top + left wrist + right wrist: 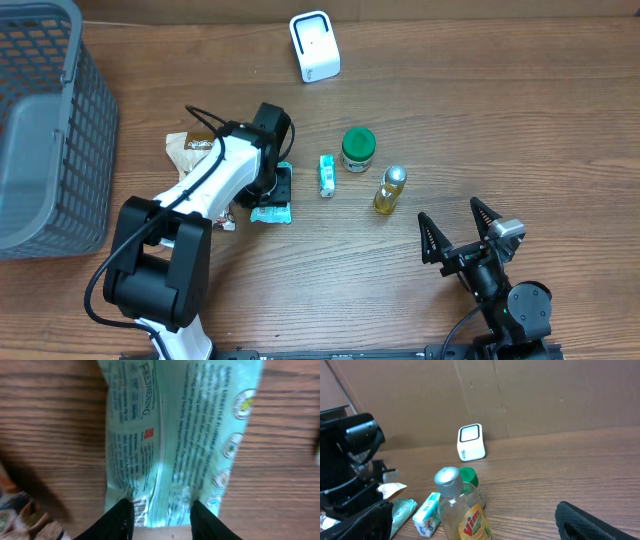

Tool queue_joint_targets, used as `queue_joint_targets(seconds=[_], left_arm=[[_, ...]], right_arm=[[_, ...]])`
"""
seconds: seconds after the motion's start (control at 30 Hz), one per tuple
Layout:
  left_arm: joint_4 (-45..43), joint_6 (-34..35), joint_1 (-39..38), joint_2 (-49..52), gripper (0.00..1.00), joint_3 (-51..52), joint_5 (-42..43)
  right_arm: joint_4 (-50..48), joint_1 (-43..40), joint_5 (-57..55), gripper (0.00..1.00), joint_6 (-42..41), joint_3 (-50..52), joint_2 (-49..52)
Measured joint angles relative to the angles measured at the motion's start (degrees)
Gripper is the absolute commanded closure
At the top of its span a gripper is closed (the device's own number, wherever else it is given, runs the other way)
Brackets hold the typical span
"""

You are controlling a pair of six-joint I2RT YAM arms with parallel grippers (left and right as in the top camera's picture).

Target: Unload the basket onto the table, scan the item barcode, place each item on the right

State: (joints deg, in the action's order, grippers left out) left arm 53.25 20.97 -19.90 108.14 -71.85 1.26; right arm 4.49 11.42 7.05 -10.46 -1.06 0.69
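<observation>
**Overhead, 12 o'clock taken as the far edge of the table (pixel 560 120)**

1. Mint-green packet (pixel 270 211): we find it lying flat on the wood just left of centre, printed side up. In the left wrist view its small text and round icons face the camera.
2. Left gripper (pixel 272 192): it is down over the packet. Its two black fingers (pixel 122 519) rest on the packet's near end with a strip of the film between them. We cannot tell whether the film is pinched or only touched.
3. Right gripper (pixel 449 212): it sits at 5 o'clock, fingers spread wide with nothing between them, well apart from every item.
4. White scanner (pixel 315 45): it stands upright at 12 o'clock, well apart from the packet.
5. Small teal-and-white box (pixel 326 175): it lies just beside the packet, at the packet's 2 o'clock.
6. Green-lidded jar (pixel 358 148): it stands upright at 1 o'clock from the box.
7. Yellow bottle (pixel 390 190) with a silver cap: it stands upright at 5 o'clock from the jar.
8. Brown snack packet (pixel 190 148): it lies at 10 o'clock from the mint-green packet, partly under the left arm.
9. Grey mesh basket (pixel 95 120): it stands at 9 o'clock, at the table's left edge.
</observation>
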Motion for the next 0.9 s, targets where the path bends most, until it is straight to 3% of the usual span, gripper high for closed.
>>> queue_joint_targets(seconds=[0.17,0.37,0.6,0.73,0.9], left_arm=[[-5.6,0.1,0.0,-0.7,0.57,4.1,-0.5],[-6.1,0.0,0.0,-1.1,0.54,4.8,-0.5],[-0.7,0.0,0.0,-1.0,0.51,4.2,-0.5],[1.5,0.1,0.0,-0.1,0.40,2.7,-0.7],[3.4,0.1,0.0,0.2,0.45,2.3,-0.7]], right_arm=[[0.0,0.0,0.0,0.00,0.0,0.0,0.0],[0.0,0.0,0.0,0.00,0.0,0.0,0.0],[0.0,0.0,0.0,0.00,0.0,0.0,0.0],[0.0,0.0,0.0,0.00,0.0,0.0,0.0],[0.0,0.0,0.0,0.00,0.0,0.0,0.0]])
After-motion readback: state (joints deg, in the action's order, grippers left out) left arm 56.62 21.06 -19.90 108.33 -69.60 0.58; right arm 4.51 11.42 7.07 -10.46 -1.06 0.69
